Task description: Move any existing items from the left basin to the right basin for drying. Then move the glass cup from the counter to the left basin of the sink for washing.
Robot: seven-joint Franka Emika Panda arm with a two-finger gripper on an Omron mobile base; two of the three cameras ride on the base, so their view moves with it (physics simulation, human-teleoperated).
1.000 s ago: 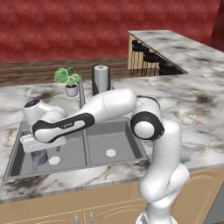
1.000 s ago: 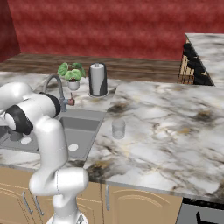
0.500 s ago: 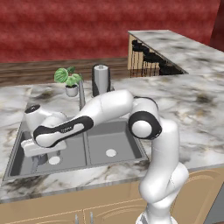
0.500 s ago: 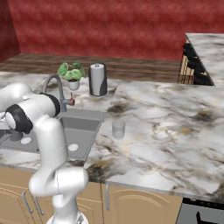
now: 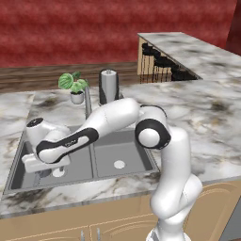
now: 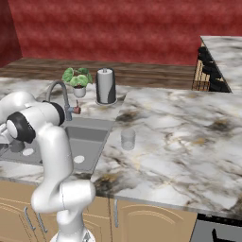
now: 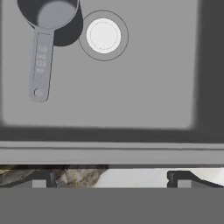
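Observation:
A small dark grey cup (image 7: pixel 50 13) with a flat handle stands in the left basin (image 7: pixel 131 87) beside the round white drain (image 7: pixel 103 36). My gripper (image 7: pixel 111 181) is open and empty, its fingertips (image 7: pixel 41 180) wide apart over the basin's near rim. In the left base view the gripper (image 5: pixel 44 169) hangs low over the left basin (image 5: pixel 77 164), just above the grey cup (image 5: pixel 40 174). The right basin (image 5: pixel 134 155) holds only its drain. The glass cup (image 6: pixel 127 139) stands upright on the marble counter (image 6: pixel 179 142), right of the sink (image 6: pixel 90 137).
A paper towel roll (image 5: pixel 108 84) and a potted plant (image 5: pixel 74 84) stand behind the sink. The thin tap (image 5: pixel 87 101) rises at the divider's back. My arm stretches across both basins. A raised marble bar (image 5: pixel 188 52) runs along the back right.
The hand has sunk a little lower over the left basin, towards the grey cup. Its jaws have stayed open. The cups have not moved.

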